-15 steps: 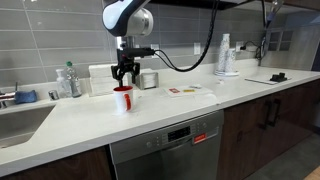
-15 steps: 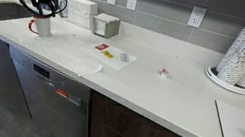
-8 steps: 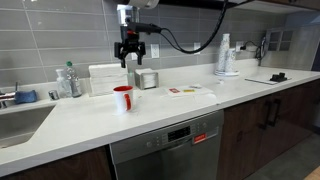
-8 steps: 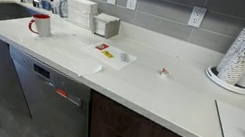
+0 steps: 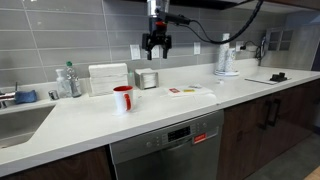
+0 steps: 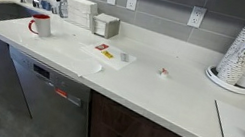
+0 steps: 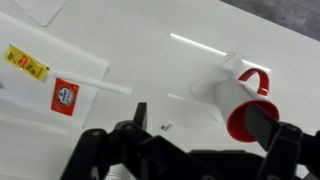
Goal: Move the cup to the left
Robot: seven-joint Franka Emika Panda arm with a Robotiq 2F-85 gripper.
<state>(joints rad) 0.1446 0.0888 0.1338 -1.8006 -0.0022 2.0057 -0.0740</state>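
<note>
White cup [image 5: 123, 98] stands upright on the white counter [image 5: 90, 125], with free space on every side. The gripper [image 5: 157, 45] hangs high above the counter, well apart from the cup. Its jaws stand apart and hold nothing.

I judge the cup to be glazed ceramic: stiff, a little heavy for its size, and smooth enough to slip in a weak grip. It could chip if it is knocked or put down hard. Whether something is inside, I cannot tell.

A good hold would be over the rim, one finger inside the wall and one outside, on the side away from the handle [image 7: 256, 76]. The cup should stay upright.
</note>
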